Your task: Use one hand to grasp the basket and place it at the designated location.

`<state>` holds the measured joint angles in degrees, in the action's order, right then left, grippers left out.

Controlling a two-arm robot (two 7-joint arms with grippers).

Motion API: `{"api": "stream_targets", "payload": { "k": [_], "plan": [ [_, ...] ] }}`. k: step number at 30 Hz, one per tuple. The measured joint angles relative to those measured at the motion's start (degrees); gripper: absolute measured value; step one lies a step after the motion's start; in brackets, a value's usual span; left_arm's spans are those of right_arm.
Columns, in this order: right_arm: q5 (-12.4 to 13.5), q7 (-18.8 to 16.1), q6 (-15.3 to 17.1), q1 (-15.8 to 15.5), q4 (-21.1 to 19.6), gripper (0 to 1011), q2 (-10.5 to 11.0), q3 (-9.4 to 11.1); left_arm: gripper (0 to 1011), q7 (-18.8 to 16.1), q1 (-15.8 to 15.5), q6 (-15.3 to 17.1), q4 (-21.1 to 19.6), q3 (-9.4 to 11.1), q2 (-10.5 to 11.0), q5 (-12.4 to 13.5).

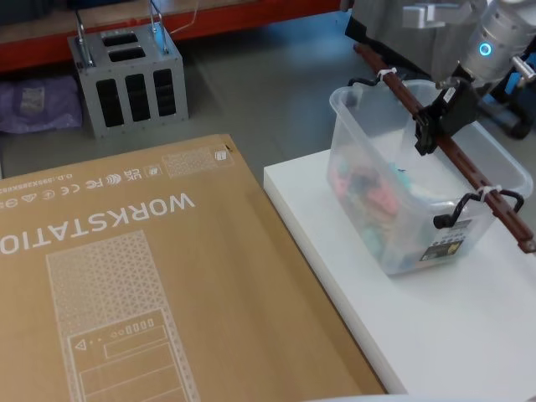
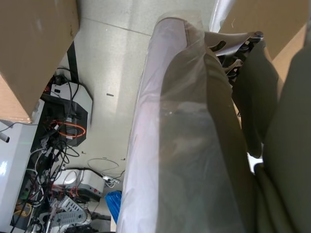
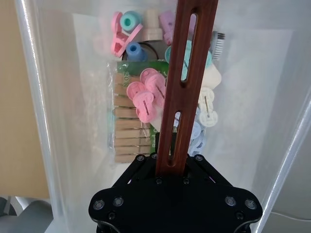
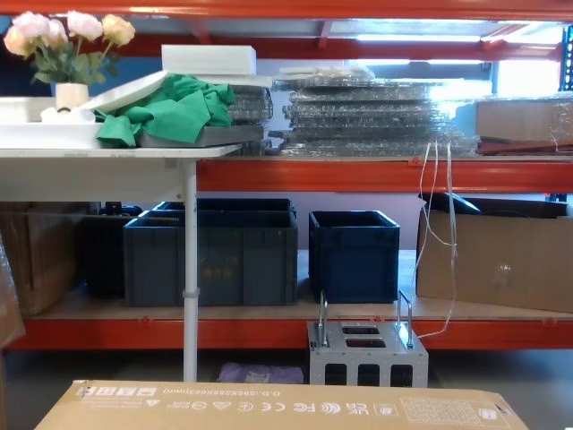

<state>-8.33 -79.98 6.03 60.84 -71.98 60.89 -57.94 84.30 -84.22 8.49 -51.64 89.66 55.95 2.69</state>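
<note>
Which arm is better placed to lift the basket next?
The right. Its end effector is already shut on the bar handle of the basket, near mid-length. The left end effector isn't near it.

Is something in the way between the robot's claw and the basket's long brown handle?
No. The right gripper is already shut on the brown bar handle across the top of the basket, with nothing between them.
</note>
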Motion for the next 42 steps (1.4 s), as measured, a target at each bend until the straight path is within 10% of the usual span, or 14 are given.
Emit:
{"api": "stream_targets", "payload": {
  "k": [42],
  "plan": [
    [-2.3, -2.8, -4.2, -3.0, 1.1, 81, -2.9, 1.9, 0, 0.0, 0.0, 0.0, 0.0, 0.0, 0.0, 0.0]
  ]
}}
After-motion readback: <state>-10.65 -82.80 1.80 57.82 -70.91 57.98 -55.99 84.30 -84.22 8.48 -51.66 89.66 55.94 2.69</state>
